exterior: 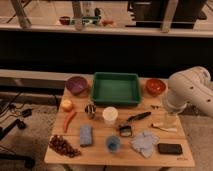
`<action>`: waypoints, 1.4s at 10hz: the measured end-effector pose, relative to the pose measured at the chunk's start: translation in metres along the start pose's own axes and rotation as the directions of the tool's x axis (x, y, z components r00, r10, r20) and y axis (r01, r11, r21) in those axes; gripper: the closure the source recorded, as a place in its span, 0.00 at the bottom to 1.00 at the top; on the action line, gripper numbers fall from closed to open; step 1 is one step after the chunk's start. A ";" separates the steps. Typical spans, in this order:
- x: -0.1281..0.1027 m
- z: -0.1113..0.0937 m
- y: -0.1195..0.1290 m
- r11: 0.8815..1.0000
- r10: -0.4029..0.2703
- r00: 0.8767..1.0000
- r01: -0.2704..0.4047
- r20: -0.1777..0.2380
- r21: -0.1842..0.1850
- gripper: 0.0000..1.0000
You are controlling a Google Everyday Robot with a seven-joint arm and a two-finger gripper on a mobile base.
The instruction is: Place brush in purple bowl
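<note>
Down in front of the dark counter we had the wooden table (100,152), easily the biggest thing around. Next came the white robot arm (192,90), hunched over the table's right edge, then the green tray (116,100) at the back middle. Left of the tray sat the purple bowl (76,85), and right of it the orange bowl (155,86). The gripper (170,120) hung high near the right edge, jaws spread wide and not gripping anything. The brush (137,118) lay flat mid-table, handle angled toward the arm, near the gripper but apart from it, and well apart from the purple bowl. A white cup (110,115) stood just left of the brush head, and a pale stick (165,128) lay right by the gripper.
</note>
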 end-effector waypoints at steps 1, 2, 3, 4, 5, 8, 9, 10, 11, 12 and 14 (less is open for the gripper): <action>0.000 0.000 0.000 1.000 0.000 1.000 0.000 0.000 0.000 0.20; 0.000 0.000 0.000 1.000 0.000 1.000 0.000 0.000 0.000 0.20; 0.000 0.000 0.000 1.000 0.000 1.000 0.000 0.000 0.000 0.20; 0.000 -0.001 0.000 1.000 0.000 1.000 0.000 -0.001 0.001 0.20; 0.000 -0.001 0.000 1.000 0.000 1.000 0.000 -0.001 0.001 0.20; -0.003 0.004 0.002 1.000 -0.007 1.000 0.007 -0.001 -0.010 0.20; -0.011 0.009 0.002 1.000 -0.013 1.000 0.013 -0.001 -0.017 0.20; -0.020 0.013 0.000 1.000 -0.023 1.000 0.023 0.005 -0.020 0.20; -0.024 0.015 -0.003 0.999 -0.025 1.000 0.025 0.014 -0.023 0.20; -0.027 0.018 -0.004 0.999 -0.027 0.999 0.028 0.019 -0.026 0.20; -0.041 0.031 -0.011 0.999 -0.034 0.998 0.036 0.044 -0.041 0.20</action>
